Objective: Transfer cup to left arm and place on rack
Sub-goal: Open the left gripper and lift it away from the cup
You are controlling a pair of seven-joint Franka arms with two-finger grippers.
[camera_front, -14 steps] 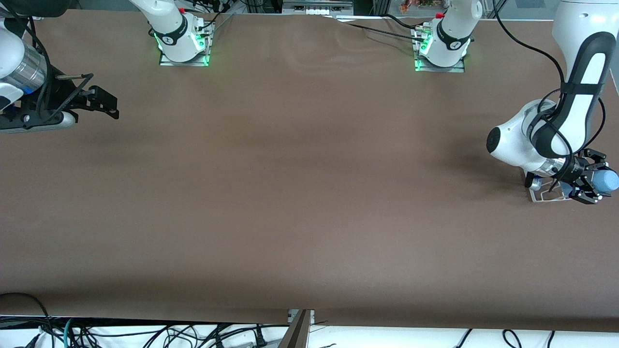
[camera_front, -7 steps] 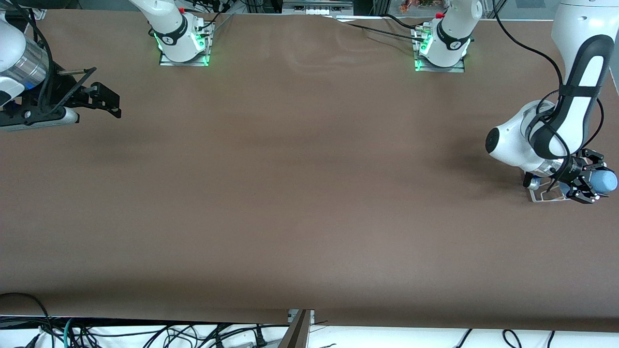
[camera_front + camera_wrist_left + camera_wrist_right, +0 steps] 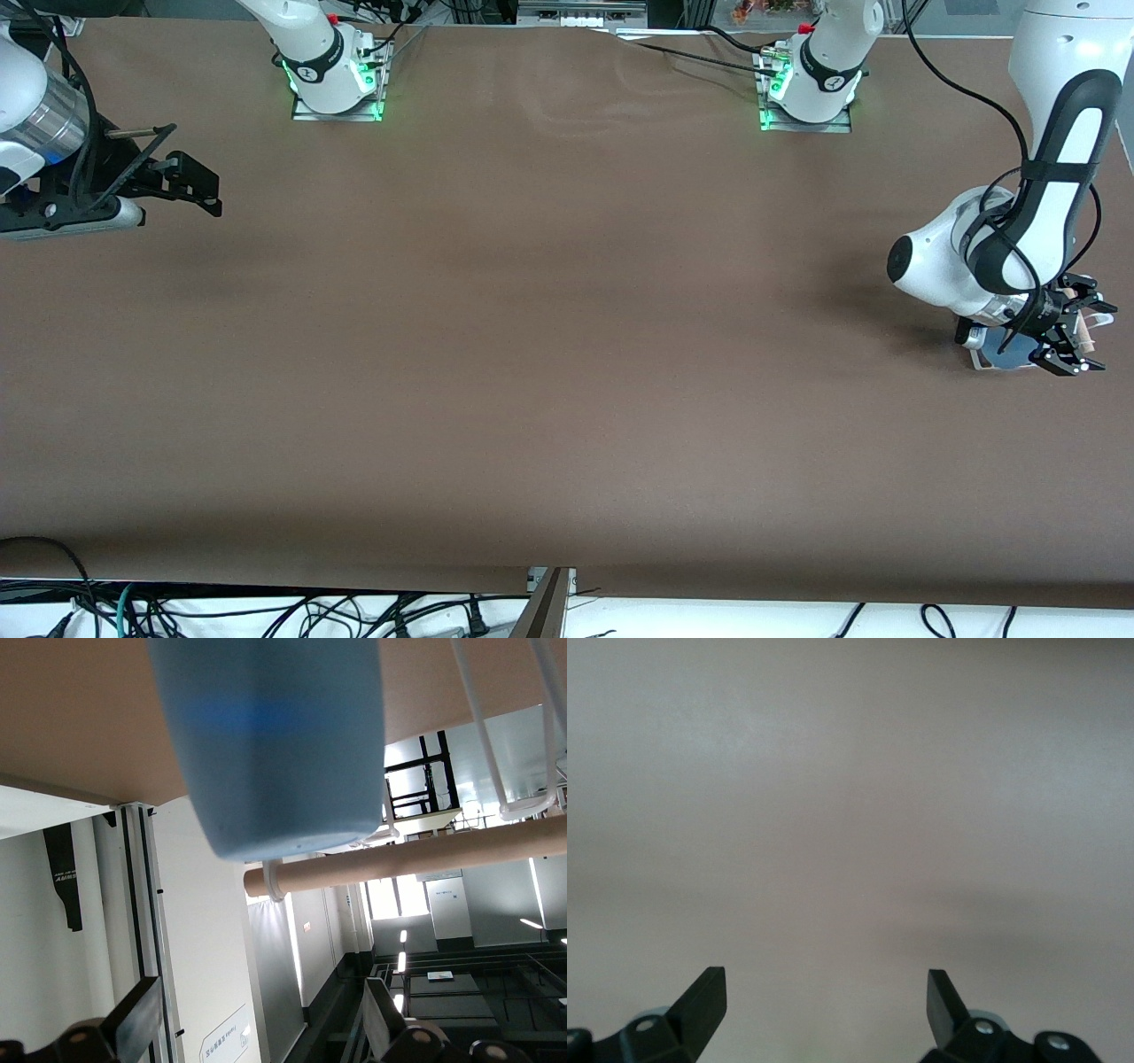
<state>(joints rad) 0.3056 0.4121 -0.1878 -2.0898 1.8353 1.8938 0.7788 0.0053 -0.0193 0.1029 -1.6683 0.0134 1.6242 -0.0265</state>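
Note:
The light-blue cup [image 3: 1012, 351] lies on the white wire rack [image 3: 978, 360] at the left arm's end of the table, mostly hidden under the left wrist. My left gripper [image 3: 1093, 337] is open and empty just over the rack, by its wooden dowel [image 3: 1083, 330]. In the left wrist view the cup [image 3: 266, 735] sits against the dowel [image 3: 416, 859] and rack wires [image 3: 483, 735], clear of my open left gripper [image 3: 261, 1028]. My right gripper [image 3: 193, 184] is open and empty, waiting over the right arm's end of the table; it shows open in the right wrist view [image 3: 824, 1001].
The brown table [image 3: 549, 354] carries the two arm bases [image 3: 335, 84] [image 3: 808, 93] along its edge farthest from the front camera. The rack stands close to the table's end edge. Cables hang below the nearest edge.
The left gripper has let go of the cup. The cup no longer sticks out past the fingers and now lies on the rack under the wrist. The right arm barely moved.

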